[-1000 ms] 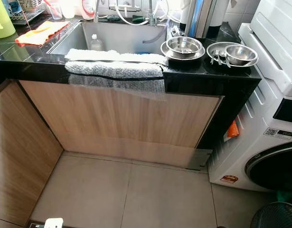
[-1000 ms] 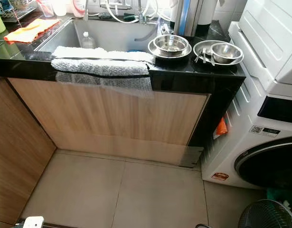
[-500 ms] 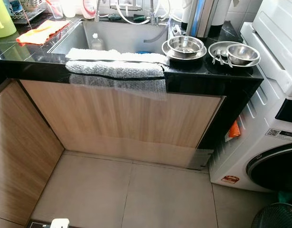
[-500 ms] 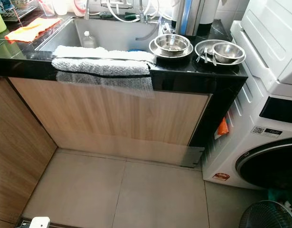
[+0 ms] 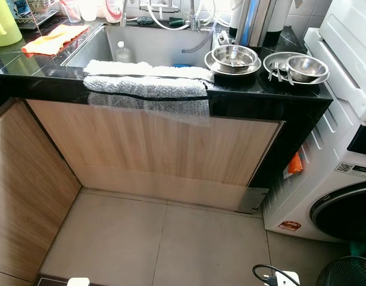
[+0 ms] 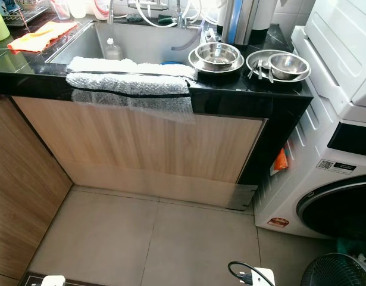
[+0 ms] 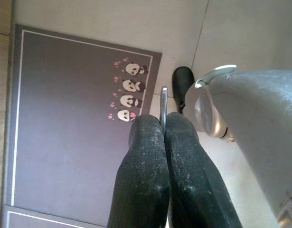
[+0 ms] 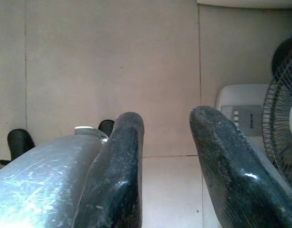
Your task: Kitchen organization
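Note:
In the left wrist view my left gripper (image 7: 163, 124) is shut on a thin metal utensil (image 7: 163, 100), whose flat end sticks out past the fingertips; what kind of utensil it is I cannot tell. It hangs well above a grey floor mat (image 7: 65, 123) printed with pandas. My right gripper (image 8: 167, 123) is open and empty above the tiled floor. On the black counter (image 5: 260, 95) stand a steel bowl on a plate (image 5: 234, 56) and a second steel bowl (image 5: 306, 66) on a plate with several utensils (image 5: 277, 72).
A grey towel (image 5: 147, 86) hangs over the counter edge before the sink (image 5: 153, 44). An orange cloth (image 5: 55, 39) and green jug (image 5: 4, 24) sit far left. A washing machine (image 5: 343, 179) and floor fan (image 5: 346, 271) stand right; a wooden cabinet side (image 5: 22, 196) stands left.
The camera has shifted a little, with the counter slightly lower and further right in the picture. A white part with a black cable has come into view at the bottom right.

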Controlling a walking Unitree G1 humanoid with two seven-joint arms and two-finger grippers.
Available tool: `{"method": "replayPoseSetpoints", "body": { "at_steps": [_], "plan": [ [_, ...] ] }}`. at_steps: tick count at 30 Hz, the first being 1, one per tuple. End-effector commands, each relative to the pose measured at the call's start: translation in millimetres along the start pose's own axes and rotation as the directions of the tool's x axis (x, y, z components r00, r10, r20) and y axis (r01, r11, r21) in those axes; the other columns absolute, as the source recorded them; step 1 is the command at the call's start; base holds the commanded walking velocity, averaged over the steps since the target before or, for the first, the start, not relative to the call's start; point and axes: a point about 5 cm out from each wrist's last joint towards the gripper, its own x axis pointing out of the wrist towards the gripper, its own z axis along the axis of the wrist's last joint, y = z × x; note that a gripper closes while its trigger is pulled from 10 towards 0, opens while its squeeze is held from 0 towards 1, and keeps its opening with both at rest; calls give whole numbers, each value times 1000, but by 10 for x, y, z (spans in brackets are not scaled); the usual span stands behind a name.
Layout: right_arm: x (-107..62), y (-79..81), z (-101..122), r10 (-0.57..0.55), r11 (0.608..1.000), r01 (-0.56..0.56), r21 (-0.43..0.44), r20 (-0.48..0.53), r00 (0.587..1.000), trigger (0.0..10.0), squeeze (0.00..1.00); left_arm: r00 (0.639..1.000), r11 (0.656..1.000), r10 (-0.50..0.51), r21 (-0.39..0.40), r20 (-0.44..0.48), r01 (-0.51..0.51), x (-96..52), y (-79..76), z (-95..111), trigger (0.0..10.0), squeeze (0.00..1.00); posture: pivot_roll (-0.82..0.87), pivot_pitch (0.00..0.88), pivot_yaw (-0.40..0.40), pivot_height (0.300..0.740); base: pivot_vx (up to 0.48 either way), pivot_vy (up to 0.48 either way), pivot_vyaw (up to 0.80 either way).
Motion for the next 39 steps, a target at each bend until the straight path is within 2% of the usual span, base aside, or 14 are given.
{"method": "replayPoseSetpoints", "body": {
  "at_steps": [1, 9, 19, 24, 39],
  "plan": [
    [-1, 44, 2, 20, 1000, -20, 3, 12, 1000, 10000, 0, 1000, 999, 2, -47, -4, -2, -5, -7, -39, 10000, 0, -49, 46, -24, 740, 0, 0, 0],
    [5, 118, 34, 48, 999, -49, 18, 42, 998, 10000, 0, 1000, 995, 31, -98, -2, -31, -8, 17, -44, 10000, 0, -49, 36, -28, 740, 0, 0, 0],
    [18, 141, 77, 56, 998, -57, 32, 53, 997, 10000, 0, 1000, 995, 27, -95, 14, -25, 1, -20, -23, 10000, 0, -44, 51, -32, 740, 0, 0, 0],
    [22, 168, 87, 61, 997, -64, 46, 57, 996, 10000, 0, 999, 994, 36, -106, 22, -33, -13, 73, 7, 10000, 0, -42, 61, -29, 740, 0, 0, 0],
    [24, 185, 88, 63, 997, -66, 46, 55, 996, 10000, 0, 999, 994, 38, -108, 19, -36, -16, 93, 10, 10000, 0, -41, 65, -27, 740, 0, 0, 0]
  ]
}}
